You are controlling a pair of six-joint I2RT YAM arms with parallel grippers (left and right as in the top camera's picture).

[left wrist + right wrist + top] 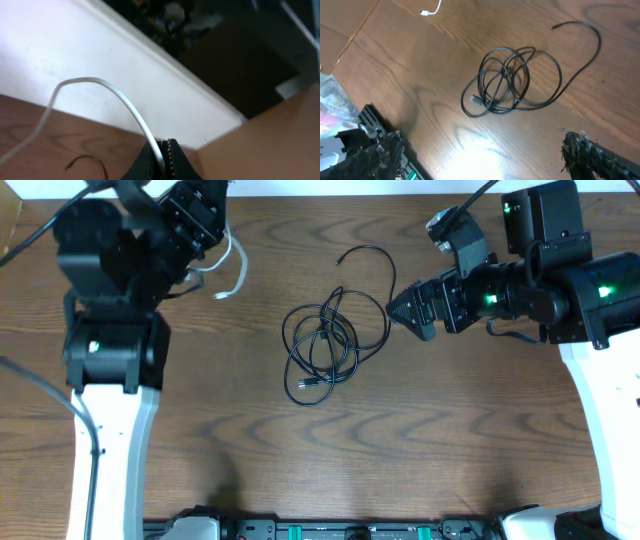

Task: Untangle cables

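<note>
Here the black cable lies coiled in one loose tangle at the middle of the table (450, 450), with one free end curling out beyond the coil. Just right of that tangle the right pincer (402, 315) hovers with its jaws spread wide, gripping nothing. Well to the tangle's left, the left pincer (164, 152) is closed tight on the white cable (125, 100), which arches apart from the coil.

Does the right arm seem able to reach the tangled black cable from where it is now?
Probably yes. The right gripper hangs open close beside the black cable tangle, with only bare table between them. The left gripper holds the white cable well to the side.
</note>
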